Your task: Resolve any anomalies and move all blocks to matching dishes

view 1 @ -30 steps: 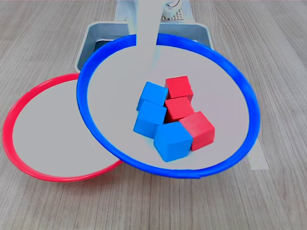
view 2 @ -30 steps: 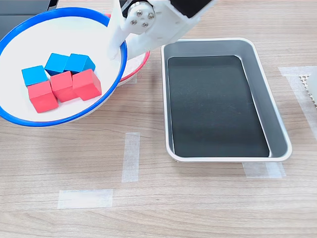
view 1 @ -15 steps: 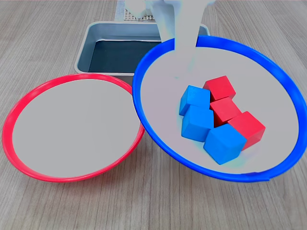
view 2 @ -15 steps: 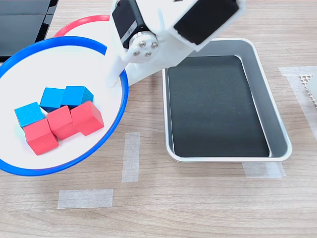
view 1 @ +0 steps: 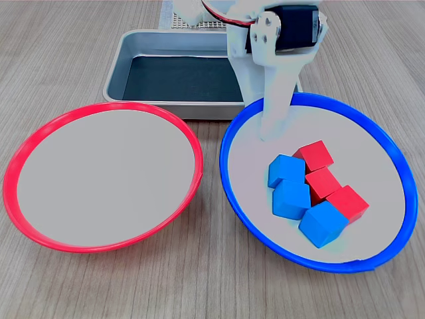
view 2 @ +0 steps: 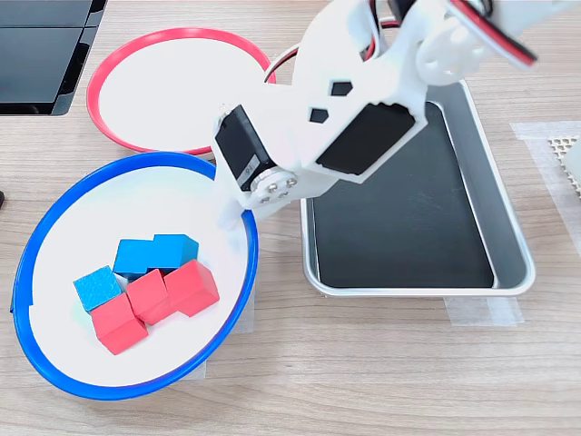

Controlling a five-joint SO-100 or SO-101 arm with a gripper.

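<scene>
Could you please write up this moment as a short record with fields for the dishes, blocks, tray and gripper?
blue-rimmed dish: holds all six blocks, beside the red one, not overlapping
red blocks: three, clustered
blue blocks: three, touching the red ones
red-rimmed dish: no blocks
grey tray: nothing inside
gripper: at the blue dish's rim; jaw state unclear

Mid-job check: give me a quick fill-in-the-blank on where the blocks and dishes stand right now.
1. All six blocks lie in the ____-rimmed dish.
2. The red-rimmed dish holds ____ blocks.
3. The gripper grips the blue-rimmed dish at its ____.
4. The grey tray holds ____ blocks.

Missing words: blue; no; rim; no
</scene>
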